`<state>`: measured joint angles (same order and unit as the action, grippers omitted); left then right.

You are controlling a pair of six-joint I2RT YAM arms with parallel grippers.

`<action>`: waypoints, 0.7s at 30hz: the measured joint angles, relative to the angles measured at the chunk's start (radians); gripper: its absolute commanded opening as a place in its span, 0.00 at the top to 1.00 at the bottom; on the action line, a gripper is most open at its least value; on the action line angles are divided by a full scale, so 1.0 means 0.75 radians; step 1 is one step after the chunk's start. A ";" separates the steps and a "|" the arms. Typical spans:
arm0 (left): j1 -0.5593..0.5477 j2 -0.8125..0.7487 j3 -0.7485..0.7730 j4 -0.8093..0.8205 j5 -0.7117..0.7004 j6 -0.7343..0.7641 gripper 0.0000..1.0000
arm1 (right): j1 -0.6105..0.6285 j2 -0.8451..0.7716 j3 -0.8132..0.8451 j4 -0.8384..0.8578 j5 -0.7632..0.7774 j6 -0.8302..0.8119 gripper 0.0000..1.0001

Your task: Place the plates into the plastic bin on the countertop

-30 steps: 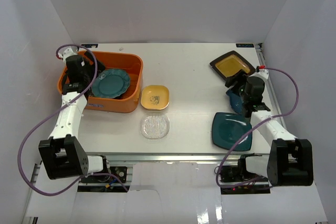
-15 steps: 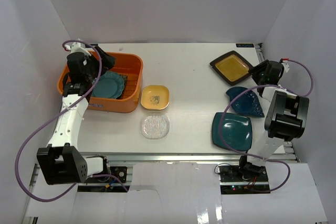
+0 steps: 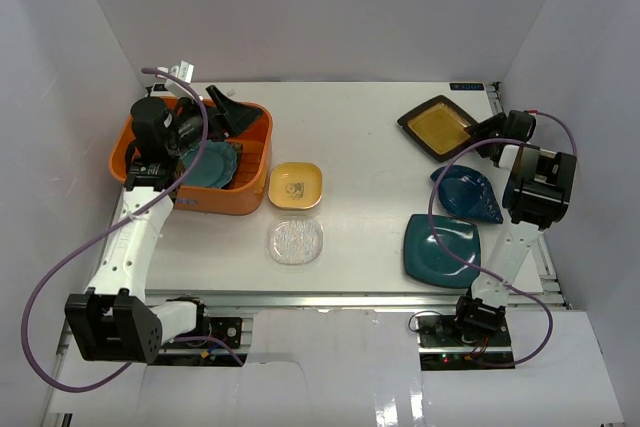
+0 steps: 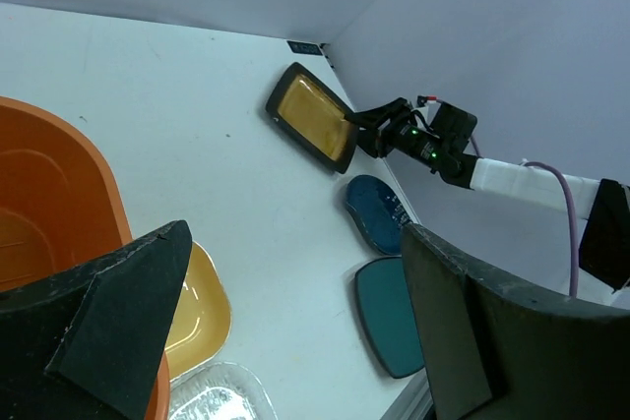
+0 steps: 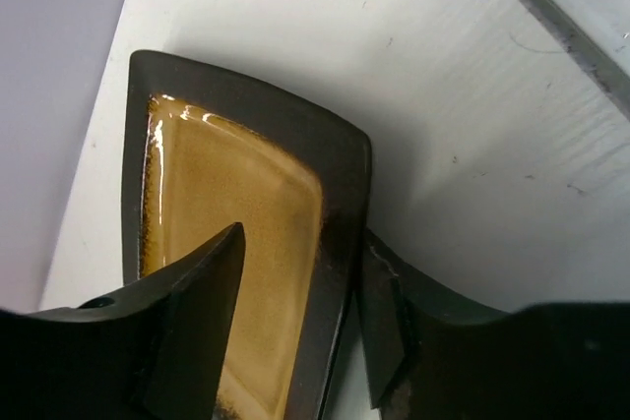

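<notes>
Straddling the black-rimmed amber plate's (image 5: 236, 174) edge at the desk's (image 3: 360, 167) far right, my right claw (image 5: 300, 243) gapes, clamped on nothing yet. I should seat deeper, pinch firmly and lift level toward the orange bin (image 3: 230, 205).

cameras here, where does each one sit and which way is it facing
Top external: high behind the arm bases, looking down on the countertop; both arms show, left gripper over the plastic bin, right gripper at the amber plate.
Left wrist: above the bin's rim, facing across the countertop to the right arm; its own two dark fingers frame the view.
Right wrist: close over the amber plate, looking down; its fingers straddle the plate's rim.
Shared: all three show the amber plate.
</notes>
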<state>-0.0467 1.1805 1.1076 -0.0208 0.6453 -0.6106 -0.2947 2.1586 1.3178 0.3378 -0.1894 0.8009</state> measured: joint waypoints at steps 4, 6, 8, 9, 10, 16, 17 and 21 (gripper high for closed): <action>0.002 0.021 -0.003 0.026 0.039 -0.018 0.02 | 0.005 0.050 0.016 0.032 -0.059 0.058 0.83; 0.002 0.027 -0.005 0.040 0.050 -0.025 0.02 | 0.007 0.079 0.011 0.084 -0.094 0.134 0.92; 0.002 0.033 -0.006 0.048 0.059 -0.030 0.02 | 0.010 0.081 -0.023 0.185 -0.141 0.224 0.92; 0.003 0.034 -0.006 0.053 0.062 -0.032 0.02 | 0.013 0.074 -0.038 0.227 -0.159 0.257 0.92; 0.003 0.036 -0.007 0.060 0.065 -0.035 0.02 | 0.016 0.070 -0.053 0.275 -0.175 0.284 0.92; 0.009 0.055 -0.008 0.079 0.097 -0.053 0.02 | 0.020 -0.032 -0.204 0.436 -0.231 0.404 0.92; 0.011 0.058 -0.008 0.080 0.107 -0.058 0.02 | 0.020 -0.057 -0.225 0.453 -0.239 0.427 0.92; 0.014 0.081 -0.007 0.108 0.174 -0.085 0.02 | 0.032 -0.248 -0.331 0.565 -0.269 0.515 0.92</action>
<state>-0.0360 1.2415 1.1023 0.0605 0.7757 -0.6743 -0.2710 1.9728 1.0698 0.7616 -0.3908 1.1873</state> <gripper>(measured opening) 0.978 0.125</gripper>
